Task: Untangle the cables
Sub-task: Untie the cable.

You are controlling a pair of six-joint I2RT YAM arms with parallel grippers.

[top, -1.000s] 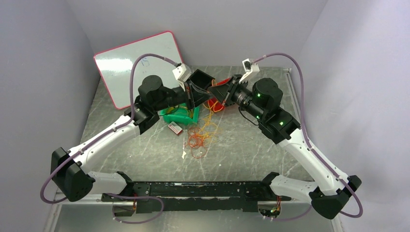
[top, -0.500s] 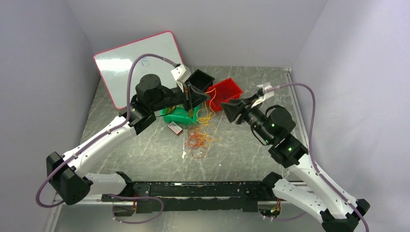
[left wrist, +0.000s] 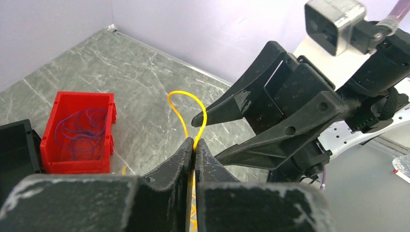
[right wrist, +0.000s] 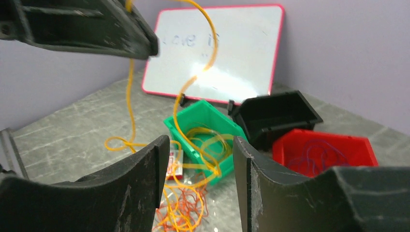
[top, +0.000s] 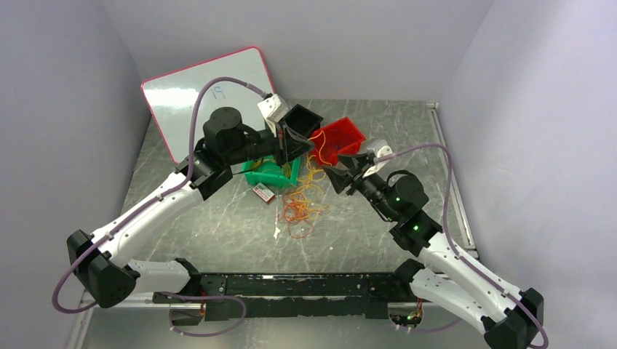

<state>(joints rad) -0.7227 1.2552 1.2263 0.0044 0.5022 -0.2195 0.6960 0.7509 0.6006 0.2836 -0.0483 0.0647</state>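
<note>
The cables (top: 300,206) lie as a tangle of orange, red and yellow loops on the table in front of the green bin (top: 268,177). One yellow cable (left wrist: 185,105) rises from the pile. My left gripper (left wrist: 195,143) is shut on it, and the cable arches above the tips. In the top view the left gripper (top: 311,148) hovers over the pile. My right gripper (top: 334,179) faces it from the right, open. In the right wrist view its fingers (right wrist: 154,159) stand apart with nothing clamped; the yellow cable (right wrist: 180,121) hangs beyond them.
A red bin (top: 348,137) holding thin blue loops and a black bin (top: 303,116) stand behind the pile. The green bin (right wrist: 193,112) holds yellow loops. A small red and white card (top: 263,193) lies beside it. A whiteboard (top: 207,94) leans at the back left.
My right gripper has opened and pulled back from the red bin towards the near side, right of the pile. My left gripper stays shut on the yellow cable, hardly moved.
</note>
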